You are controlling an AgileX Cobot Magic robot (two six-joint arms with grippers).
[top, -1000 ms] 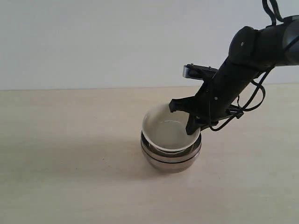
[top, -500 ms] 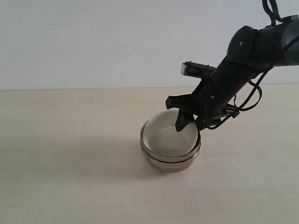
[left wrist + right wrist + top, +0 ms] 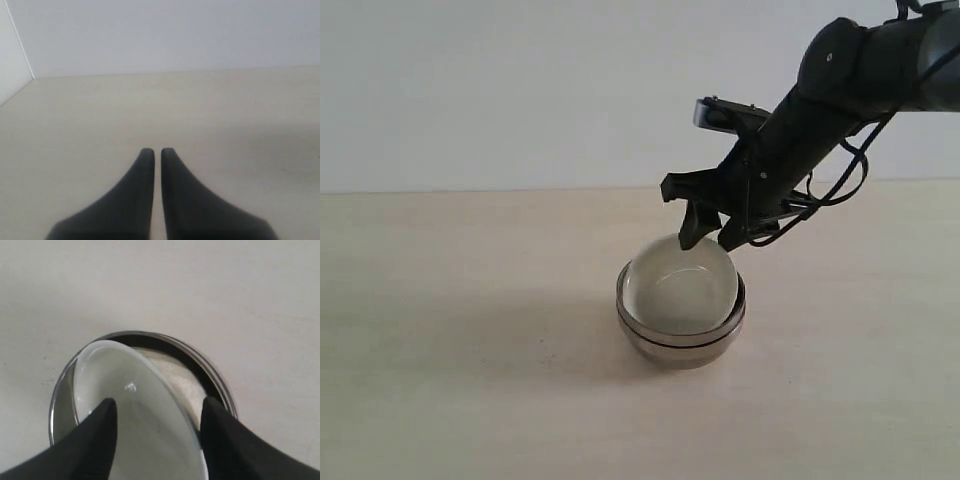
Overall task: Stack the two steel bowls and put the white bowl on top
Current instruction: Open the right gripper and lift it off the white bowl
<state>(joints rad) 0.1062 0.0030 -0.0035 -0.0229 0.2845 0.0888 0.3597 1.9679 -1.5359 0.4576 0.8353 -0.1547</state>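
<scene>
The white bowl (image 3: 680,290) is seen sitting a bit tipped inside the two steel bowls (image 3: 680,345), so the right gripper (image 3: 708,241) (half open, nothing held) is best lifted straight up, with no bump given.

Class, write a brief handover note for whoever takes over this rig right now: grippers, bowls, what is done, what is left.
Left gripper: shut, empty, away from the bowls.
Right gripper: open, empty, just above the white bowl.
Steel bowls: nested; white bowl inside them, leaning, not level.
Done: stacking.
Left: perhaps level the white bowl, then retract.
</scene>
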